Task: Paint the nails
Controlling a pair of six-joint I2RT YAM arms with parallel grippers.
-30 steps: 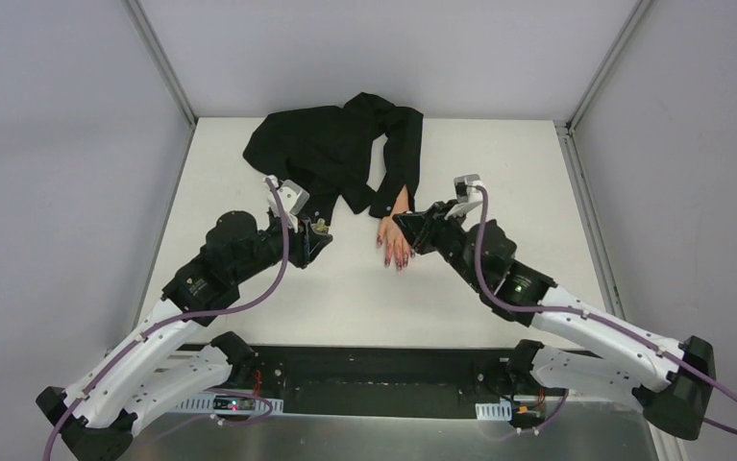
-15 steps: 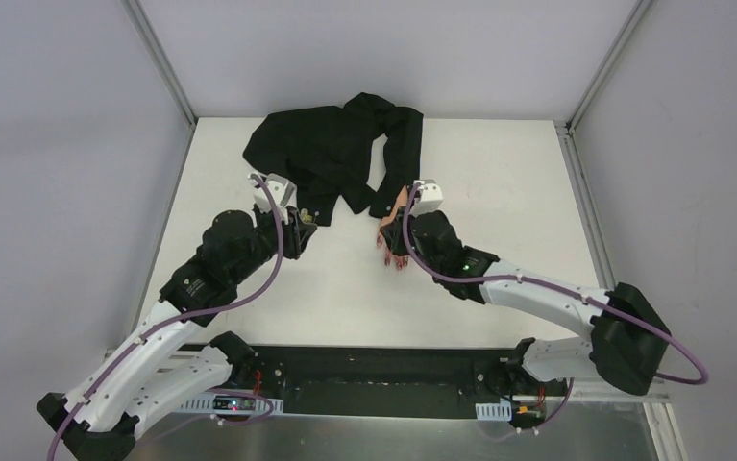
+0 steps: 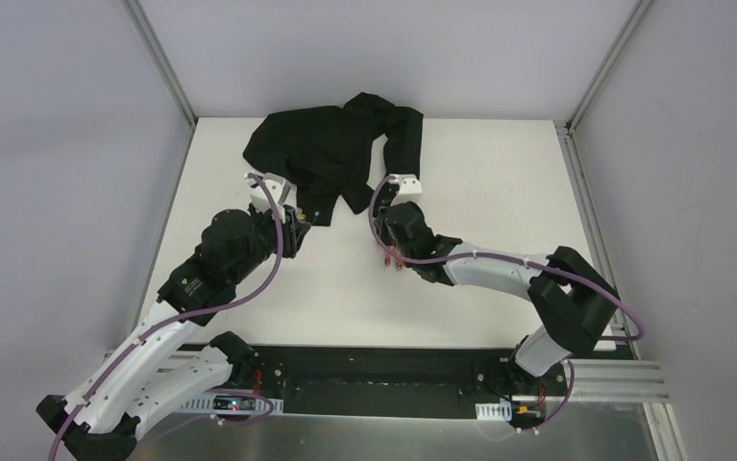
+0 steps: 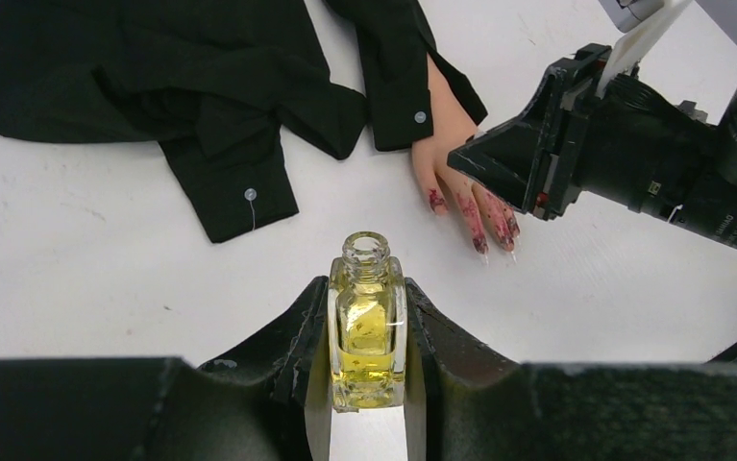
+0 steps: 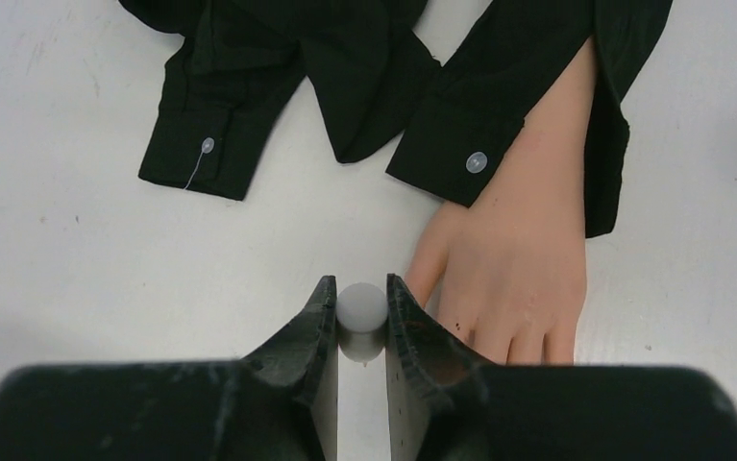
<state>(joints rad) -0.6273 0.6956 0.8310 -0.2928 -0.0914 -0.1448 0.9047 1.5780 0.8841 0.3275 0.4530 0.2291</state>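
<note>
We see right gripper (image 5: pixel 360 322) clamping brush cap (image 5: pixel 360 305); nails (image 4: pixel 484 235) sit about 4 o'clock of it, likely hidden underneath. Left gripper (image 4: pixel 367 293) grips bottle (image 4: pixel 367 351).

In the right wrist view the right gripper (image 5: pixel 360 293) hides the nails (image 4: pixel 479 246).

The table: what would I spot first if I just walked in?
A pale fake hand pokes out of a black shirt at mid-table, its nails smeared dark red. To its left, the left gripper pinches a little open bottle of yellow liquid, and the right gripper holds a white round knob right by the thumb.
</note>
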